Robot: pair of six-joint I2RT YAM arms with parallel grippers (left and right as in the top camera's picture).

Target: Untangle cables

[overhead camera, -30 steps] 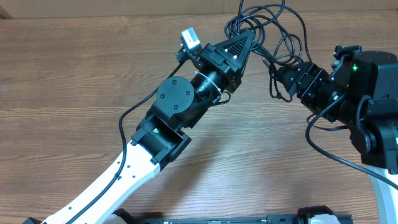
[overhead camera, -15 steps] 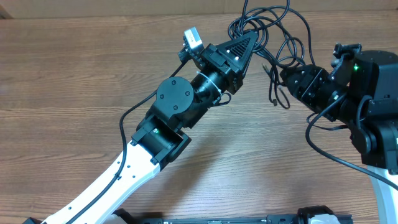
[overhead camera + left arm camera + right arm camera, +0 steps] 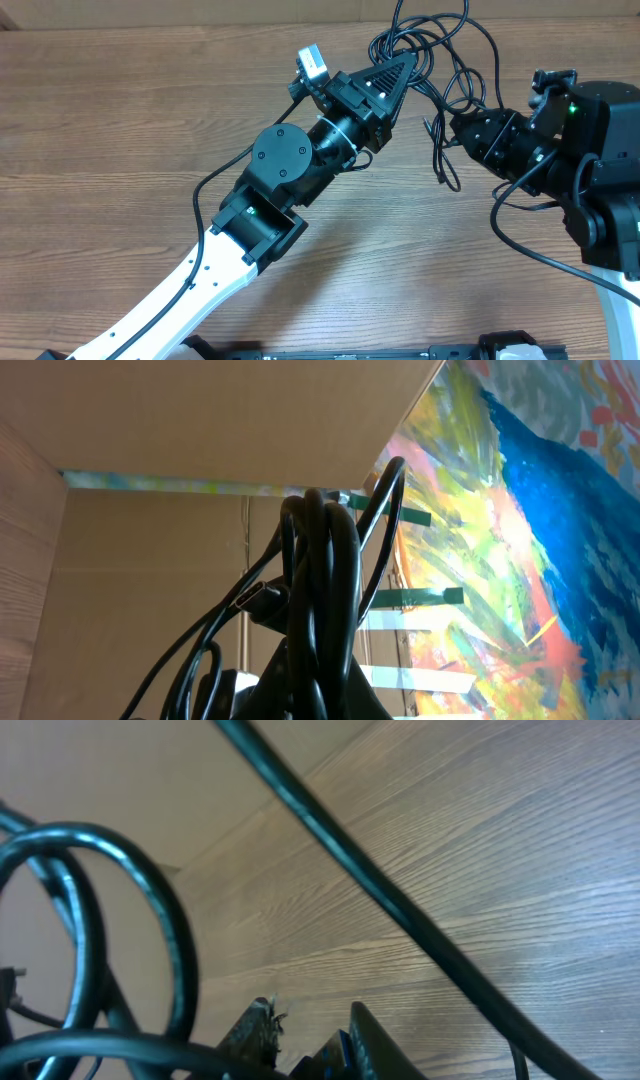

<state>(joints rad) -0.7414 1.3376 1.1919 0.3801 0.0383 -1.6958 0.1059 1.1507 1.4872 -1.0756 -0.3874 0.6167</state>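
The cables (image 3: pixel 432 45) are a tangle of thin black cords at the table's far edge, top centre of the overhead view. My left gripper (image 3: pixel 402 62) reaches up into the tangle and is shut on a bunch of strands. In the left wrist view the cables (image 3: pixel 322 580) rise straight out of its jaws (image 3: pixel 330 705). My right gripper (image 3: pixel 452 125) sits just right of the tangle, its fingers (image 3: pixel 312 1025) nearly together with a cable (image 3: pixel 130 1050) crossing their base. One strand (image 3: pixel 440 160) hangs in the air beside it.
The wooden table (image 3: pixel 120 120) runs left and toward the front. A cardboard wall stands behind the tangle (image 3: pixel 180 430). My left arm (image 3: pixel 280 165) crosses the middle diagonally, and my right arm's base (image 3: pixel 600 180) fills the right side.
My right gripper has closed most of the way. The strand below it has stretched out longer toward the table. The tangle has shifted slightly right; my left gripper stays almost still.
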